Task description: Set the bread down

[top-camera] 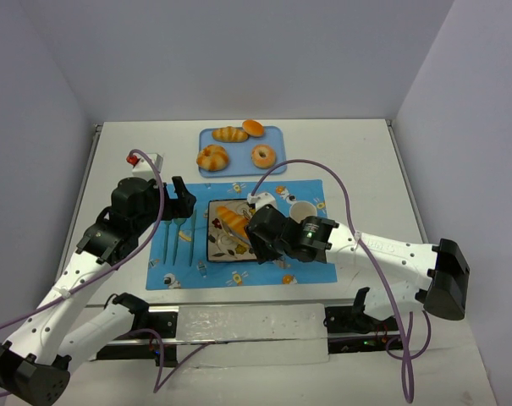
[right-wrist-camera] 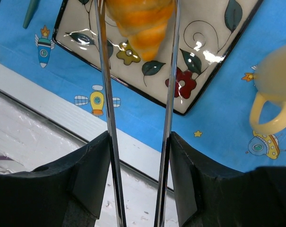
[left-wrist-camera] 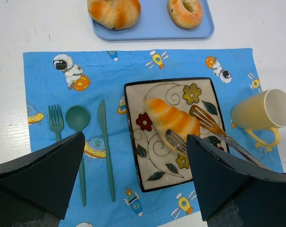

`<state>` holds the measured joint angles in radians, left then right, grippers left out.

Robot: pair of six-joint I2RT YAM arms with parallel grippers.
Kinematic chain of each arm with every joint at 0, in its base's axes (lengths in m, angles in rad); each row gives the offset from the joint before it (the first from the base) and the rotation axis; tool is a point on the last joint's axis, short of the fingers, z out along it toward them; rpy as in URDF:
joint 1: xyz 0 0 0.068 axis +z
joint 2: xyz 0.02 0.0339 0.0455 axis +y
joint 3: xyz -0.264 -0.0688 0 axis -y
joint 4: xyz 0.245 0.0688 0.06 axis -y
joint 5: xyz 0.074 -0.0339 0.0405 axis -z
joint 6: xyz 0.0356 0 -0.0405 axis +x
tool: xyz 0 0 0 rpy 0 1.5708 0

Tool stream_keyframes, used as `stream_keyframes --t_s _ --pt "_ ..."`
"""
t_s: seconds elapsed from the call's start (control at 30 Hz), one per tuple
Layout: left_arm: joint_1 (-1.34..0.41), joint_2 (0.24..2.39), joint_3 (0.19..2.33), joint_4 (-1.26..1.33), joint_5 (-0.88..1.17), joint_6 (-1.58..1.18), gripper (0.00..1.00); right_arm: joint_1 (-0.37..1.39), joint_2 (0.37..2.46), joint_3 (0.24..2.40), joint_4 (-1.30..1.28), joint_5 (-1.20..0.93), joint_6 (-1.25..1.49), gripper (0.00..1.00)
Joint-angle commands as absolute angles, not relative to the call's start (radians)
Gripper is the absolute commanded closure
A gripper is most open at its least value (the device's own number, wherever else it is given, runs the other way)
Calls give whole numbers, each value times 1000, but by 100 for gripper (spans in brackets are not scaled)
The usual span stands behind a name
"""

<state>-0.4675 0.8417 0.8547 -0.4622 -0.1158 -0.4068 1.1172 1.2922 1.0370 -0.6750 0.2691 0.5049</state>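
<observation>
The bread (top-camera: 232,219), a long golden-orange croissant, lies slanted over the square flowered plate (top-camera: 225,251). It also shows in the left wrist view (left-wrist-camera: 173,120) and the right wrist view (right-wrist-camera: 140,23). My right gripper (right-wrist-camera: 139,146) holds metal tongs (right-wrist-camera: 106,94). The tong arms (left-wrist-camera: 213,126) sit on either side of the bread's near end. The bread rests on the plate (left-wrist-camera: 157,161). In the top view my right gripper (top-camera: 262,237) is at the plate's right edge. My left gripper (left-wrist-camera: 135,137) (top-camera: 181,203) is open and empty above the placemat, left of the plate.
A blue tray (top-camera: 277,165) at the back holds a curved croissant (top-camera: 230,134), a ring donut (top-camera: 263,156) and other pastries. A yellow mug (left-wrist-camera: 261,113) stands right of the plate. A teal fork (left-wrist-camera: 56,120), spoon (left-wrist-camera: 77,118) and knife (left-wrist-camera: 105,142) lie on the blue placemat (left-wrist-camera: 43,71).
</observation>
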Motion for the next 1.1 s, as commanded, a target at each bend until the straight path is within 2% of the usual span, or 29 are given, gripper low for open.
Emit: stream_keyframes --t_s 0.0,0.83,1.07 --pt "-462 836 857 -442 -115 -400 1 1127 1284 1046 -664 302 512 43" --pt "-462 839 857 -440 -115 -402 1 1138 1240 1135 -701 403 512 36" --pt "-462 839 856 -440 -112 -402 1 1027 1235 1206 -675 410 477 36"
